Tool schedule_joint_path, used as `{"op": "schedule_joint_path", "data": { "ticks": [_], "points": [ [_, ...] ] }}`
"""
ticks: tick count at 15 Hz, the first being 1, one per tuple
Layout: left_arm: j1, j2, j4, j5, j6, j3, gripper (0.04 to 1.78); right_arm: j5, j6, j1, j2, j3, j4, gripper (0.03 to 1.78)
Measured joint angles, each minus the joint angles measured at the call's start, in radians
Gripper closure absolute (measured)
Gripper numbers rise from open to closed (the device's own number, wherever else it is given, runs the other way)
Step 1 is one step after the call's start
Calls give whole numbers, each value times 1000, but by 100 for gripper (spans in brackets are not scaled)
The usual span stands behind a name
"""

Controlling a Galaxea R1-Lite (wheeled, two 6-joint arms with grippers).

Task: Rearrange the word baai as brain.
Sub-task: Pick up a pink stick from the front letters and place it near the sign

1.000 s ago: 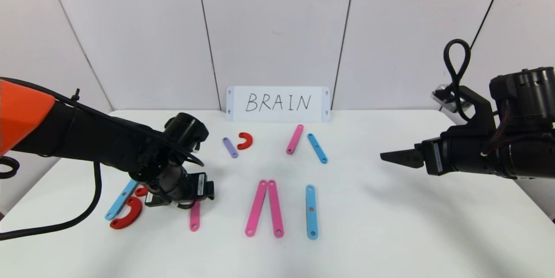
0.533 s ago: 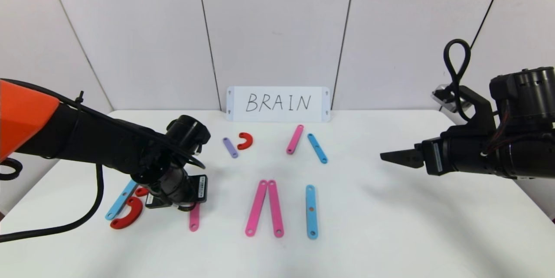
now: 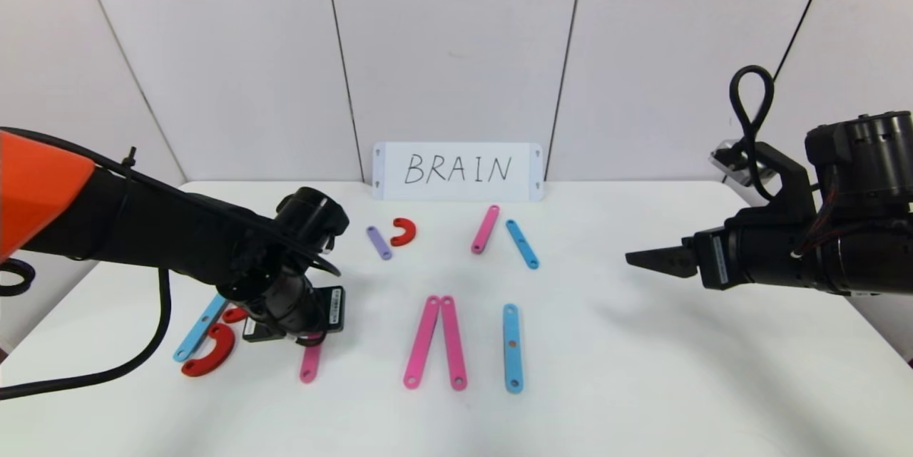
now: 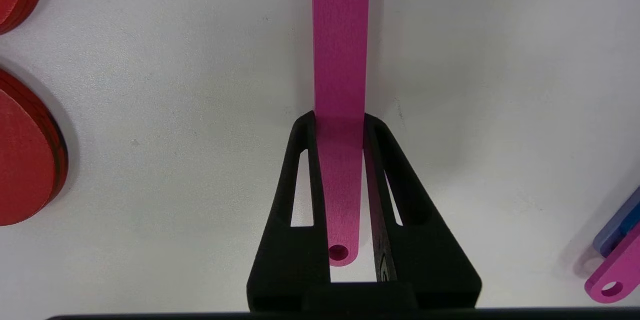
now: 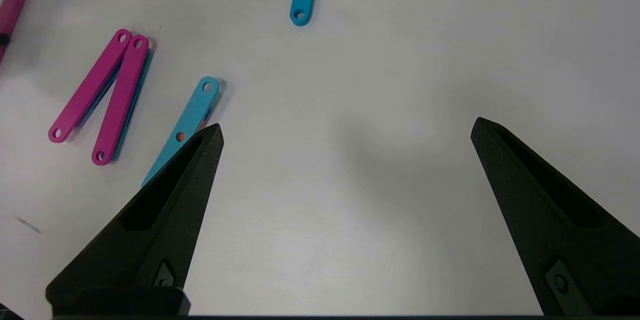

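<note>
on a white table (image 3: 642, 386) backed by a handwritten card (image 3: 457, 170) reading brain, the robot's left arm reaches low over the near-left part of the scattered plastic letters, its left gripper (image 4: 340, 119) closed narrowly on a short pink strip (image 4: 340, 60) that lies flat on the surface, one finger (image 4: 295, 180) pressed to each long edge. the right gripper (image 5: 345, 130) hangs idle well off to the right above bare table, its jaws spread wide and empty. the word itself sits in pieces: a blue strip (image 3: 200, 329) and red arcs (image 3: 208, 351) just left of the working gripper, a pair of long pink strips (image 3: 435, 341) touching at their far ends in the middle, a single blue strip (image 3: 512, 347) beside them, and farther back a purple strip (image 3: 379, 242) with a small red arc (image 3: 404, 232), then a pink strip (image 3: 485, 229) and a blue strip (image 3: 522, 244) leaning toward each other. the step in hand looks to be repositioning the held strip as a stroke of the letter r; doing it well probably means keeping the squeeze even so the thin piece does not pivot, sliding or lifting it clear of the red arcs, and releasing only once it lies flat and aligned.
</note>
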Motion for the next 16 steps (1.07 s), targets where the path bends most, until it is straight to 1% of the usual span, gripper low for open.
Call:
{"op": "schedule_joint_path", "data": {
  "ticks": [3, 5, 7, 8, 10, 11, 16],
  "points": [
    [1, -25, 8, 2, 13, -38, 155, -3, 7, -4, 0, -1, 0, 8],
    [3, -41, 13, 3, 36, -78, 155, 16, 5, -39, -2, -13, 0, 8],
    [3, -50, 23, 2, 67, -127, 155, 63, 2, -68, -1, -21, 0, 8],
    [3, -51, 39, 2, 76, -160, 155, 98, 1, -84, -1, -24, 0, 8],
    [3, -42, 79, 1, 86, -254, 155, 157, 0, -119, -2, -27, 0, 8],
    [2, -31, 96, -2, 95, -310, 155, 177, -1, -132, -1, -30, 0, 8],
    [-7, 110, 218, -23, 162, -651, 155, 183, -6, -142, 5, -25, 0, 8]
  ]
}}
